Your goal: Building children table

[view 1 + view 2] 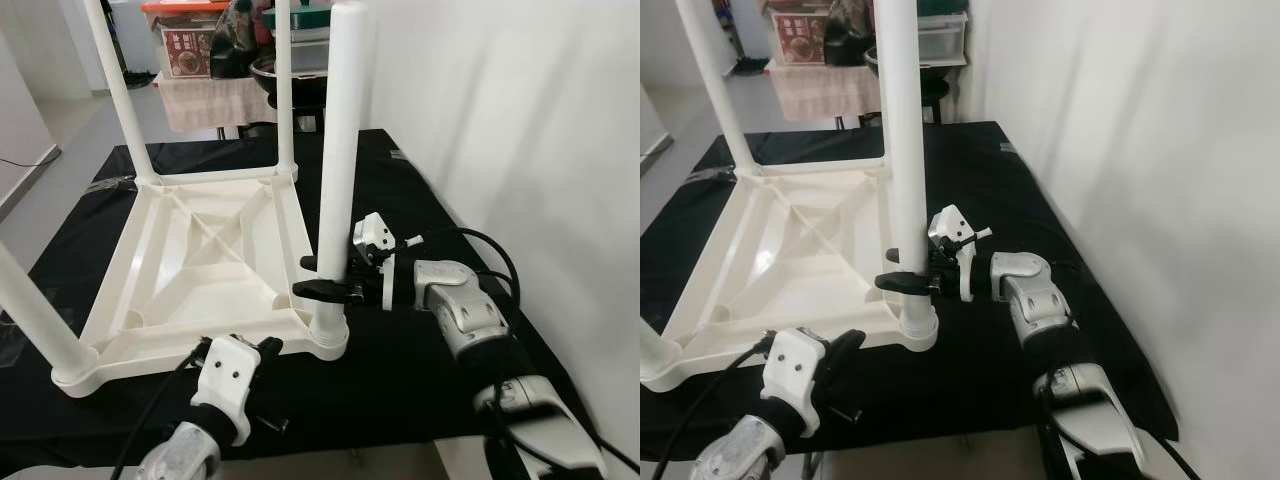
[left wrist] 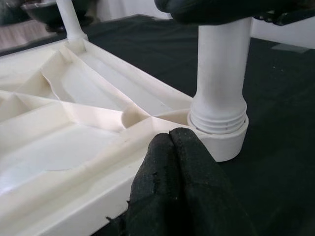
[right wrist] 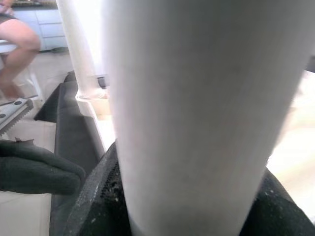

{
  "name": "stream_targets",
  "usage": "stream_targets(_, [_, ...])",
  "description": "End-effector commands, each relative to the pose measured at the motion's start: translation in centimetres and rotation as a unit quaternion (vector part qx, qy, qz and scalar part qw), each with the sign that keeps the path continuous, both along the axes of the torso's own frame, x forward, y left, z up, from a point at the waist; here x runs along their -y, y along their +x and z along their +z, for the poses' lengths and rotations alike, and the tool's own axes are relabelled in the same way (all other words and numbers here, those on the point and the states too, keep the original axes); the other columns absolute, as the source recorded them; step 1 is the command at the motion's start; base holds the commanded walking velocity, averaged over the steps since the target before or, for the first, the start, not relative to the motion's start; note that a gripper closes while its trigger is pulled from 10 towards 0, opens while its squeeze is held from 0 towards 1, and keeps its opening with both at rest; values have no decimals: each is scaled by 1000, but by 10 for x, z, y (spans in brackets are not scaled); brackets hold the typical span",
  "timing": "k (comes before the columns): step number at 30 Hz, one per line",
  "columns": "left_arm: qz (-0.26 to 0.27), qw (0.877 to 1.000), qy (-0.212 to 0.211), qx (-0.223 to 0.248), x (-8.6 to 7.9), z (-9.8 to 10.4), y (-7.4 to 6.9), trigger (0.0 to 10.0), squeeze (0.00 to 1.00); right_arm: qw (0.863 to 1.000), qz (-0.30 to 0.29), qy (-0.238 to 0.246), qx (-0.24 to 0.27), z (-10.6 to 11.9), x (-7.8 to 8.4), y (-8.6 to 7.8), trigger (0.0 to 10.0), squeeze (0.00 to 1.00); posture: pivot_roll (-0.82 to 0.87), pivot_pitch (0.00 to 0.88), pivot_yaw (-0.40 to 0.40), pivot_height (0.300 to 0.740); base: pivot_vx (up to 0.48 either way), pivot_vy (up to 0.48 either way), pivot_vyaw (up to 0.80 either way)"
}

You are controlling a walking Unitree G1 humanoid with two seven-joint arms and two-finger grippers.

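A white plastic children's table [image 1: 200,260] lies upside down on a black cloth, with its legs pointing up. The near right leg [image 1: 340,150] stands in its corner socket [image 1: 328,340], and its thread shows above the collar [image 2: 219,123]. My right gripper [image 1: 325,288] is shut on this leg just above the socket, and the leg [image 3: 197,98] sits between its pads. My left gripper [image 1: 262,345] is shut, its tips [image 2: 170,140] resting against the table's front rim beside that socket.
Three more legs stand at the far left [image 1: 120,90], far right [image 1: 283,80] and near left [image 1: 35,310]. A white wall [image 1: 520,120] runs close on the right. Boxes [image 1: 190,40] are behind. A person's leg [image 3: 17,44] is nearby.
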State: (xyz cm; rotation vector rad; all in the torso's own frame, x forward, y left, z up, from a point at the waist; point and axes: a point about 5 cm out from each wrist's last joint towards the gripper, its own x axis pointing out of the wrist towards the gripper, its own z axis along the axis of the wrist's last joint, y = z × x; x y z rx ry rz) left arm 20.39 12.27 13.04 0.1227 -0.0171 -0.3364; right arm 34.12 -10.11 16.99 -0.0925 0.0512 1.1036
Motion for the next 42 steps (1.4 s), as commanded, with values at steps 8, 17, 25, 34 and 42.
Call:
stream_targets(8, [6, 999, 25, 28, -6, 1, 5, 10000, 0, 965, -247, -40, -75, -44, -10, -36, 0, 0, -53, 0, -14, 740, 0, 0, 0])
stream_targets(17, [8, 999, 19, 32, -3, -1, 7, 10000, 0, 990, -115, -37, -71, -34, -27, -30, 10000, 1000, -37, 0, -18, 740, 0, 0, 0])
stream_targets(25, [3, 999, 13, 36, 1, -3, 7, 10000, 0, 999, 34, -12, -12, 6, -14, -22, 10000, 992, -20, 0, -30, 740, 0, 0, 0])
stream_targets(34, [3, 999, 11, 38, 2, -3, 9, 10000, 0, 989, 142, -36, -10, 26, -2, -2, 10000, 0, -9, 0, -41, 740, 0, 0, 0])
stream_targets(42, [1, 999, 4, 41, 5, -2, 9, 10000, 0, 987, 151, -33, -34, 23, 6, 8, 0, 0, -4, 0, -44, 740, 0, 0, 0])
